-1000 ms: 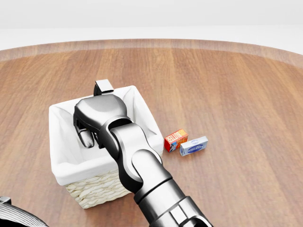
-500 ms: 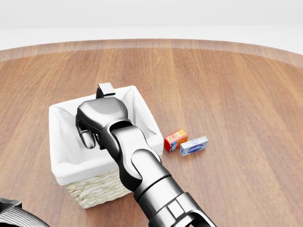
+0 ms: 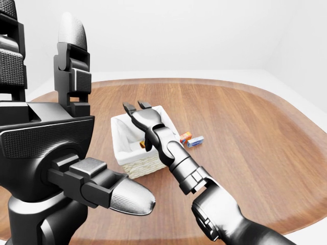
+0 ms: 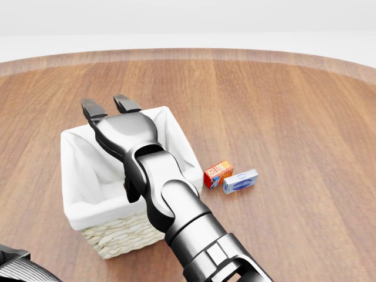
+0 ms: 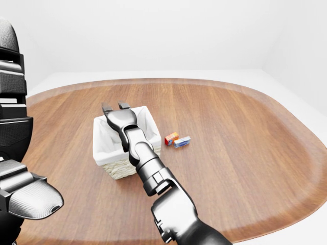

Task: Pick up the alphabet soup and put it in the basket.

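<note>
one left hand looms nearest at the left-eye view's left, dark and blocky, its rounded grey fingertips spread and grasping nothing. one right hand hangs over one basket, fingers splayed apart, released. the basket is square, pale woven wicker with a white cloth lining. a small orange patch inside it may be the alphabet soup; i cannot tell. two small boxes, one red-orange box, one blue-white box, lie touching on the glossy rounded wooden counter.

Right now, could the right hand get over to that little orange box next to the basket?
Probably yes. The right hand hovers open over the basket, and the orange box lies on bare table just to the basket's right in the head view, only the blue box touching it.
</note>
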You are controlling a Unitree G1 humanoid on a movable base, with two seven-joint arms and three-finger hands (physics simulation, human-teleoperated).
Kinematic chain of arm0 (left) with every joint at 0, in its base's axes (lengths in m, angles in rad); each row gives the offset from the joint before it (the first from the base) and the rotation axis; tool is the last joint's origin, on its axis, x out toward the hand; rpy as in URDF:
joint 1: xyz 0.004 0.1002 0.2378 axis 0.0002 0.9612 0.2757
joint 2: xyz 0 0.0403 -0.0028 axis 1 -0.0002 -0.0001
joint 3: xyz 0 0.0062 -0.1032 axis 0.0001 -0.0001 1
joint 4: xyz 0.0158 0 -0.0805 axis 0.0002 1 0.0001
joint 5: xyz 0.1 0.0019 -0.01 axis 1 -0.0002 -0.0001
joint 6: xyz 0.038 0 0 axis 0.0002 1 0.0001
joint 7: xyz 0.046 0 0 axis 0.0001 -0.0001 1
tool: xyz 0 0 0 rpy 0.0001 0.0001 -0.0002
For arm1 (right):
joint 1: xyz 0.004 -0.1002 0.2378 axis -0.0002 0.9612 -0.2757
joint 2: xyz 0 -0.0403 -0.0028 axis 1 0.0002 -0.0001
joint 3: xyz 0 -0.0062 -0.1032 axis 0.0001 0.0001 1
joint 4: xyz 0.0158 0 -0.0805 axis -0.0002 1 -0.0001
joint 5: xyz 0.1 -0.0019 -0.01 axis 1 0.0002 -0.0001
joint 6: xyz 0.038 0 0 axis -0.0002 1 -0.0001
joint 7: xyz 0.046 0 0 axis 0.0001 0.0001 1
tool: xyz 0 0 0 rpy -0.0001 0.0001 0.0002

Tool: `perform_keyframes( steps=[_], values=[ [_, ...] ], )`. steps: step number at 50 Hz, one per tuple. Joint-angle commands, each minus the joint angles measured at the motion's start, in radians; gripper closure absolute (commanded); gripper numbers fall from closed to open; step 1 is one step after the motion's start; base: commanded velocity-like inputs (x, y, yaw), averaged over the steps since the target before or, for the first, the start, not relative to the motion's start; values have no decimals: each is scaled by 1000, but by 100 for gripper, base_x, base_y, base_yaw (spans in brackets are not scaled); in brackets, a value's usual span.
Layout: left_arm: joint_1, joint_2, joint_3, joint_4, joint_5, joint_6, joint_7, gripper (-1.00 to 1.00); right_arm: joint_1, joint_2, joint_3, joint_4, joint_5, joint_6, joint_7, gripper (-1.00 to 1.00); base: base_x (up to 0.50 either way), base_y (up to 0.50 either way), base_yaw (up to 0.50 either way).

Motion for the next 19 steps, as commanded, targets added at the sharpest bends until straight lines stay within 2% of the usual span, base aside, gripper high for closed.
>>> perform_keyframes(
  steps=[1, 12, 19],
  values=[
    [-4, -2, -6, 0, -2, 0, 0, -100, -6, 3, 1, 31, 10, 0, -37, -100, 0, 0, 0],
    [-5, 1, -10, 0, -9, 0, 2, -100, -16, -19, -4, 7, 8, 0, -14, -100, 0, 0, 0],
    [-6, 9, -11, 0, -19, 0, 10, -100, -7, -22, 3, -91, -24, 0, 65, -100, 0, 0, 0]
  ],
)
